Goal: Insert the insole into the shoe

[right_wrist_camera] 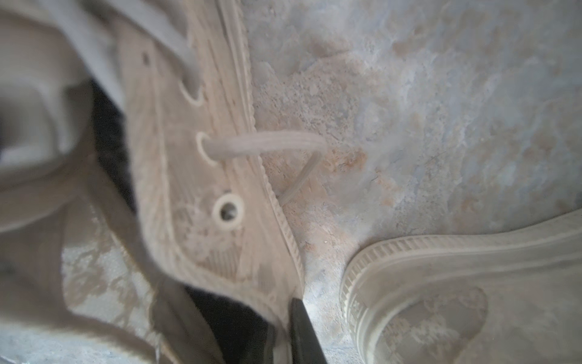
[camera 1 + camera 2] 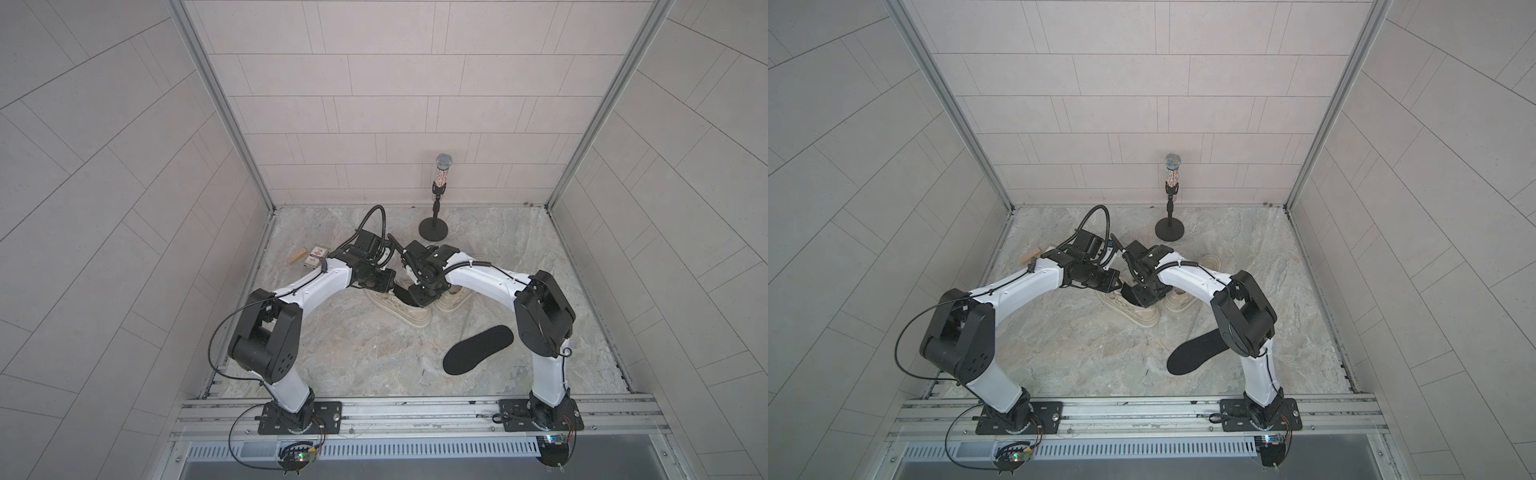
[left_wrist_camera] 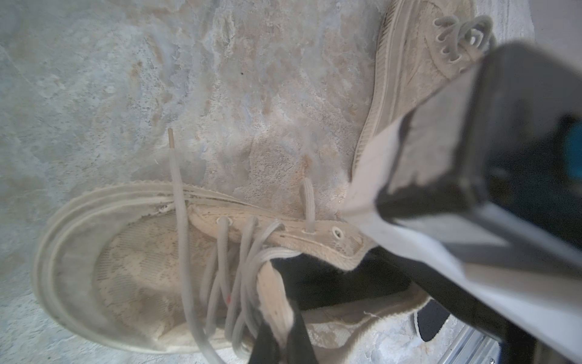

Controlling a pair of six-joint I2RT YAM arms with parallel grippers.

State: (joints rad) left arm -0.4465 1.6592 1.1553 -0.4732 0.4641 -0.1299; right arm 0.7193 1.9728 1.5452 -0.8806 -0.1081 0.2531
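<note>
A cream lace shoe lies mid-table with loose laces. My left gripper is shut on the shoe's tongue, lifting it off the opening. My right gripper is shut on the shoe's side wall below the eyelets, one finger inside and one outside. The opening shows black inside; I cannot tell whether that is an insole. A black insole lies flat on the table at the front right, apart from both grippers.
A second cream shoe sits just right of the held one, under the right arm. A microphone on a round stand stands at the back. A card box and a wooden block lie at the back left.
</note>
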